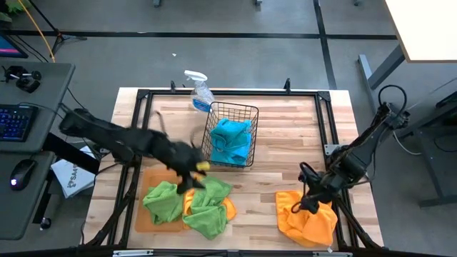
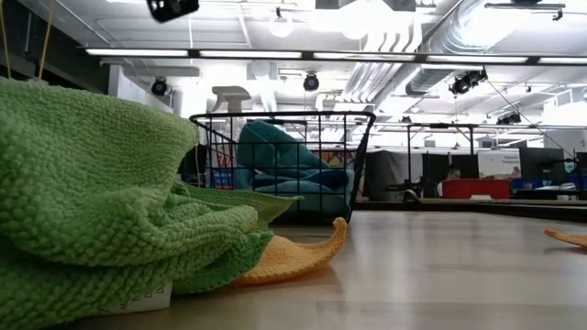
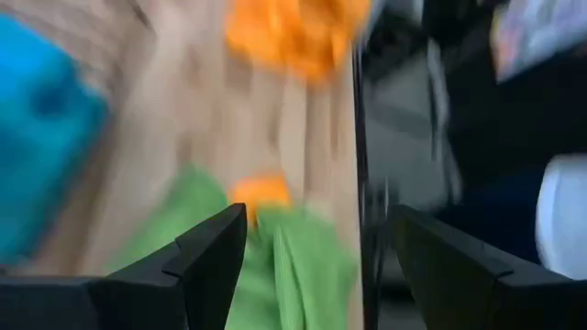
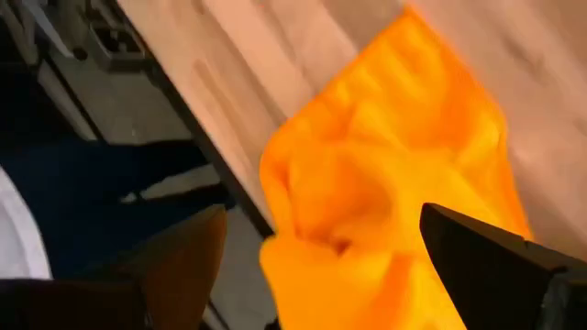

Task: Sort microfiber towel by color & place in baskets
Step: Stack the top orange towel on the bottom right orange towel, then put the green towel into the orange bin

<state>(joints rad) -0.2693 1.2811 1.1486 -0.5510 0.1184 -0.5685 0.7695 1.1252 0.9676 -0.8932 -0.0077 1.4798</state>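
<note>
The black wire basket (image 1: pixel 246 113) (image 2: pixel 359 160) stands mid-table and holds blue towels (image 1: pixel 232 139) (image 2: pixel 275 151). The flat orange tray (image 1: pixel 145 220) lies near the left front, with green towels (image 1: pixel 163 201) (image 2: pixel 92 202) heaped on it and an orange towel (image 1: pixel 227 208) (image 2: pixel 293 257) poking out beneath them. My left gripper (image 1: pixel 191 177) (image 3: pixel 316 247) hovers open above the green heap. A second orange towel (image 1: pixel 310 223) (image 4: pixel 385 183) lies crumpled on the table at the right front. My right gripper (image 1: pixel 308 203) (image 4: pixel 321 266) is open over it. My right gripper comes at the crumpled orange towel's far-left part (image 4: pixel 348 229) from above, its open fingers still well above the cloth. The fingertips do not touch the towel.
A clear spray bottle (image 1: pixel 198 91) (image 2: pixel 229 96) stands behind the basket near the far edge. A black frame rail (image 1: pixel 228 93) runs round the tabletop. Bare wood (image 1: pixel 264 193) shows between the two towel heaps. A desk with a keyboard (image 1: pixel 16 121) stands to the left.
</note>
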